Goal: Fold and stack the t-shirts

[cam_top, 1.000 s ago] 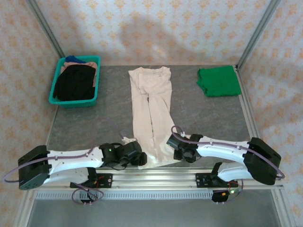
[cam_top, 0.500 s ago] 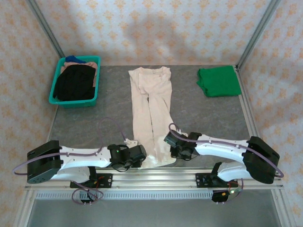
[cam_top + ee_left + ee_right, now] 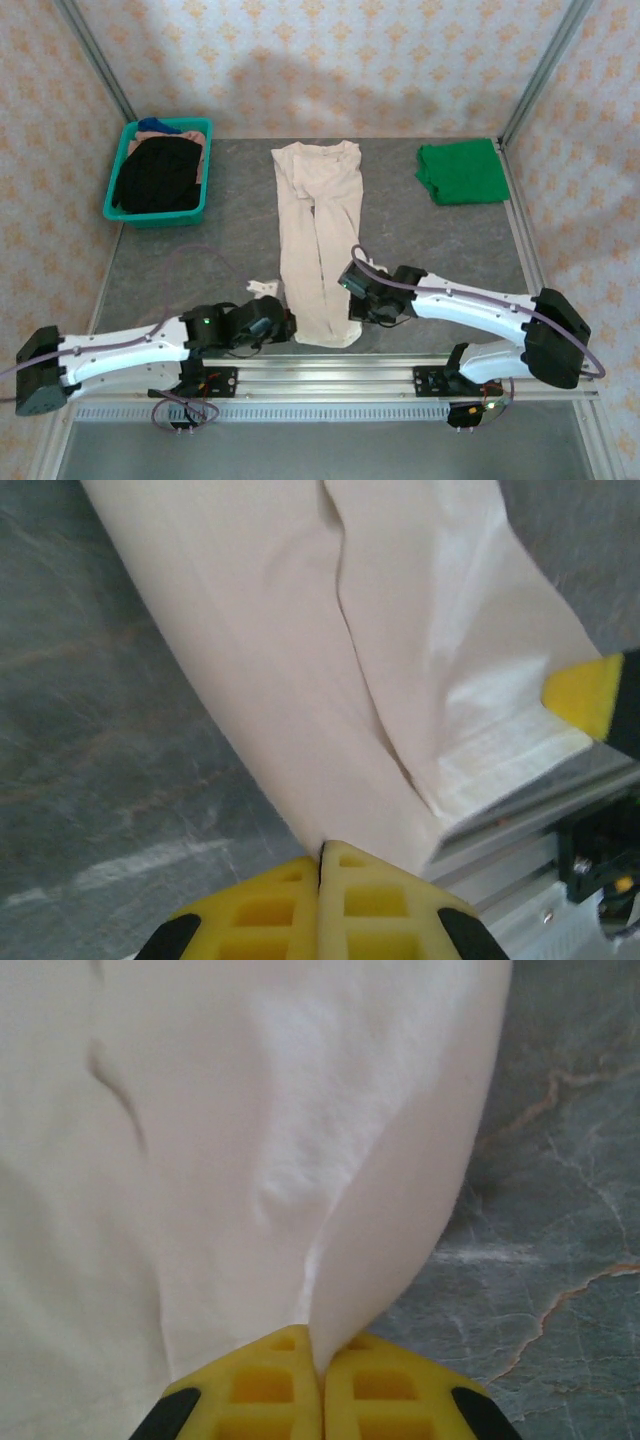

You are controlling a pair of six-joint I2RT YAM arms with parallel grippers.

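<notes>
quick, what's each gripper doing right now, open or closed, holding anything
left gripper: closed, pinching the near edge of the cream t-shirt
right gripper: closed, pinching a fold of the same cream t-shirt

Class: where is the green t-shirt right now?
Top view: the green t-shirt lies folded at the table's far right corner, right of the cream t-shirt and apart from it.

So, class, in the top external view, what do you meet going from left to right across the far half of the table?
teal basket → cream t-shirt → green t-shirt
</notes>
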